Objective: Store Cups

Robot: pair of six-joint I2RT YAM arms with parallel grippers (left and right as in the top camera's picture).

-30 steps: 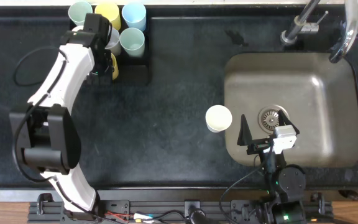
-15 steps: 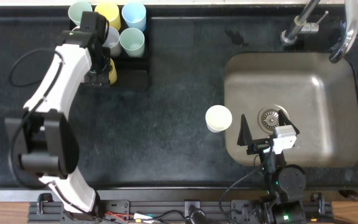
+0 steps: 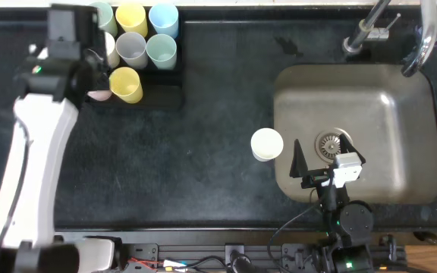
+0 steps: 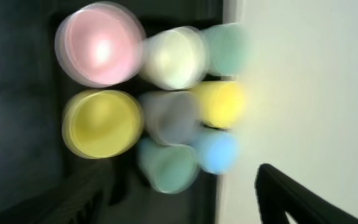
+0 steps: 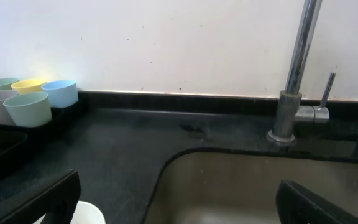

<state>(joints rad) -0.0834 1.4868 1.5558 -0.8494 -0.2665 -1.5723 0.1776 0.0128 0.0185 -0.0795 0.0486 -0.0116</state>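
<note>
Pastel plastic cups (image 3: 132, 47): pink, yellow, grey, mint, blue, mouths up, packed in black rack (image 3: 165, 94), desk (image 3: 203, 189) 11 o'clock | round white cup (image 3: 267, 144) alone on desk, at 9 o'clock of steel sink (image 3: 389, 85) | left gripper (image 4: 179, 208) released, empty, over rack | right gripper (image 3: 302, 168) released, empty

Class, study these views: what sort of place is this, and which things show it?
Probably a kitchen counter: a steel sink set into a dark worktop, a tap behind it, and coloured cups standing in a black rack.
</note>
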